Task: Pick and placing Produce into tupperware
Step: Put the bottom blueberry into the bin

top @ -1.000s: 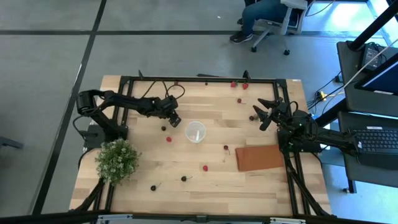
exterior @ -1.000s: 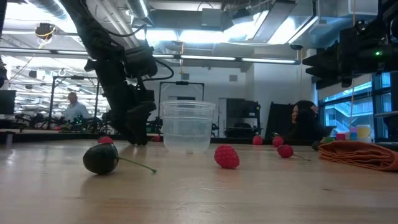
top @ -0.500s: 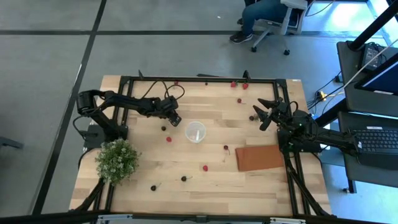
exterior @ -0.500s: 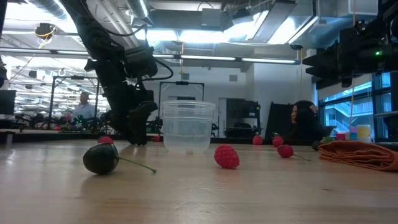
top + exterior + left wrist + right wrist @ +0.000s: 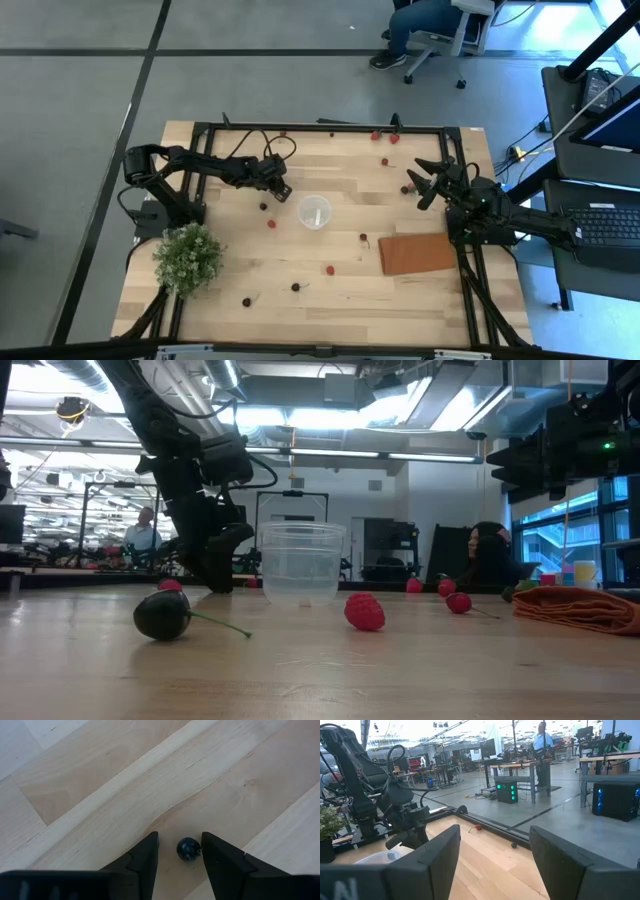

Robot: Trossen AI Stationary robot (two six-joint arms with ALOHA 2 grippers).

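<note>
The translucent cup (image 5: 314, 212) stands upright mid-table, also in the low view (image 5: 301, 563). Tiny red and dark berries lie scattered on the wood; a dark stemmed one (image 5: 162, 614) and a red one (image 5: 365, 611) lie nearest the low camera. My left gripper (image 5: 280, 191) (image 5: 179, 851) is open, pointing down just left of the cup. A dark berry (image 5: 187, 849) shows between its fingertips. My right gripper (image 5: 425, 185) (image 5: 492, 851) is open and raised near the table's right side. My left gripper comes from above with a finger on each side of the dark berry (image 5: 187, 849), which lies on the table. The berry shows close beside one fingertip (image 5: 212, 855); I cannot tell whether they touch.
A reddish-brown mat (image 5: 418, 254) lies at the right near side. A leafy plant with white flowers (image 5: 188, 258) stands at the left near side. Red berries (image 5: 385, 140) sit along the far edge. A black frame rims the table. People show in the room behind.
</note>
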